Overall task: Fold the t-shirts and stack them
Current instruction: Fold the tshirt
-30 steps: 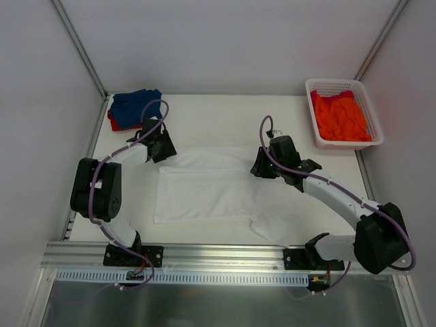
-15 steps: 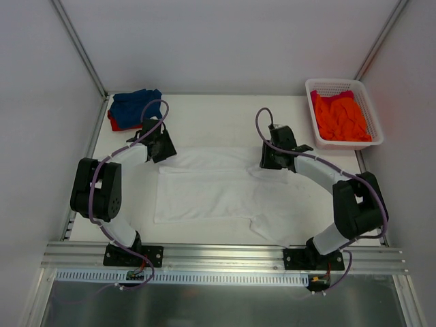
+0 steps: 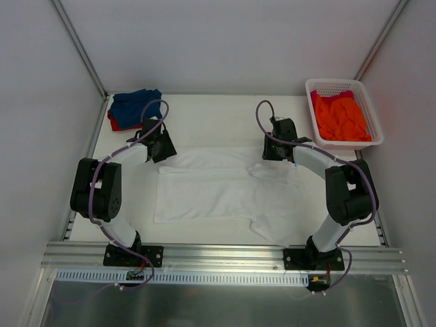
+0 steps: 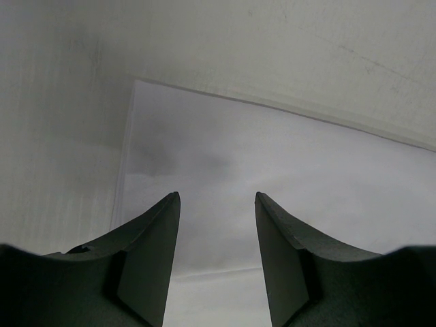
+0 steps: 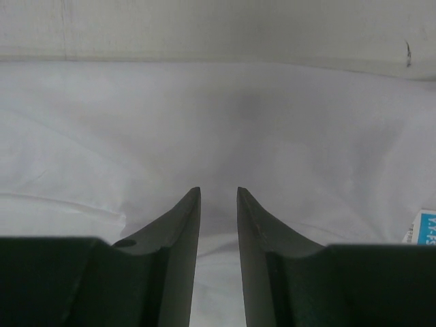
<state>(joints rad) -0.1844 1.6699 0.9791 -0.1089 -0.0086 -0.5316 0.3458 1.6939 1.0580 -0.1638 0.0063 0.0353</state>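
A large white t-shirt (image 3: 218, 187) lies spread across the middle of the table. My left gripper (image 3: 160, 146) sits low at its far left corner. Its fingers stand open (image 4: 217, 197) over white cloth (image 4: 306, 170), and nothing is pinched between them. My right gripper (image 3: 276, 150) is at the shirt's far right edge. Its jaws (image 5: 219, 192) are open by a narrow gap just above the wrinkled white cloth (image 5: 204, 116). A blue t-shirt (image 3: 136, 105) lies on a red one (image 3: 113, 123) at the back left. An orange t-shirt (image 3: 340, 119) fills the basket.
The white lattice basket (image 3: 340, 84) stands at the back right corner. White walls enclose the table on three sides. A metal rail (image 3: 218, 253) runs along the near edge by the arm bases. A blue-and-white tag (image 5: 424, 228) shows at the right edge of the right wrist view.
My right gripper has moved farther back and to the right along the shirt's far edge, and its elbow has swung in. The left arm has not moved.
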